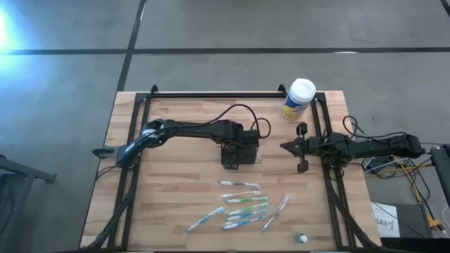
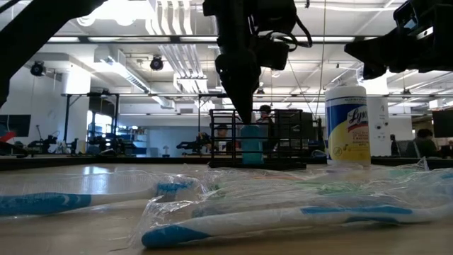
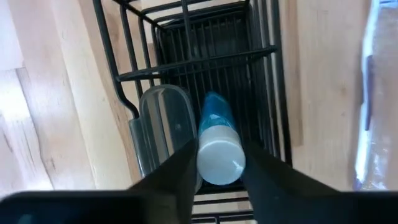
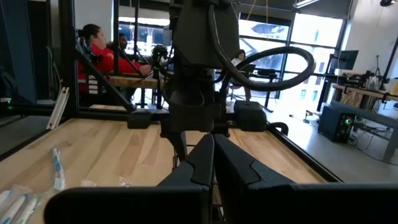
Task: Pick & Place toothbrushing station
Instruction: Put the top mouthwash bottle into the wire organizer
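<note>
Black wire caddy (image 3: 205,62) mid-tabletop; left claw (image 3: 219,163) straddles blue-and-white tube (image 3: 219,146) inside, grip unclear. Placing step; next, open and lift clear. Right claw (image 4: 213,163) shut, empty

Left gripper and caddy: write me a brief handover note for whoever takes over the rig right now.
Left gripper: over the black mesh caddy at mid-table, fingers either side of a blue tube with a white cap standing in a compartment; whether they grip it cannot be told.
Right gripper: shut, empty, waiting right of the caddy.
Done: tube and a clear item sit in the caddy.
Left: wrapped toothbrushes lie on the table's near side. Yellow wipes canister stands at the far edge.
</note>
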You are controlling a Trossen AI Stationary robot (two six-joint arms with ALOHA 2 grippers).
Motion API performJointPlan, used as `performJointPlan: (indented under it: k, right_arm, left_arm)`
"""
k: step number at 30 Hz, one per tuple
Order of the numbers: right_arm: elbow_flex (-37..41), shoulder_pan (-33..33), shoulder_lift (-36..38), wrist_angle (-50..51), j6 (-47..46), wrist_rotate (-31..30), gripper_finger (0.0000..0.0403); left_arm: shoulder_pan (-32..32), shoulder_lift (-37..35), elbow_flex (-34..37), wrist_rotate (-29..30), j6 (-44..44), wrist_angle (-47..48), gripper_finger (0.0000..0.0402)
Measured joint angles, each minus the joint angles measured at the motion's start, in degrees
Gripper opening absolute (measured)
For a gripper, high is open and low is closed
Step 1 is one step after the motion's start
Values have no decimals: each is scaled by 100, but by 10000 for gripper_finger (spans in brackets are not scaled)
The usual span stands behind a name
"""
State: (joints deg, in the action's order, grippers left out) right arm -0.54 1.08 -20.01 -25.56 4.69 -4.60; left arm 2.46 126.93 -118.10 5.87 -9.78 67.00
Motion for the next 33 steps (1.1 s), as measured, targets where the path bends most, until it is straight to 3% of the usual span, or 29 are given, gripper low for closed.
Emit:
performJointPlan:
  k: [4, 7, 17, 33]
  right_arm:
    - [0, 0, 0, 2, 0, 0, 8]
    - [0, 0, 0, 2, -3, 0, 8]
    - [0, 0, -2, 2, -2, 0, 8]
    - [0, 0, -2, 4, 0, 1, 8]
  left_arm:
    - [8, 44, 6, 1, 87, -99, 202]
    - [5, 31, 0, -25, 130, -97, 225]
    - [3, -38, -4, 25, 86, -98, 203]
    - [-2, -48, -254, 54, -28, -37, 219]
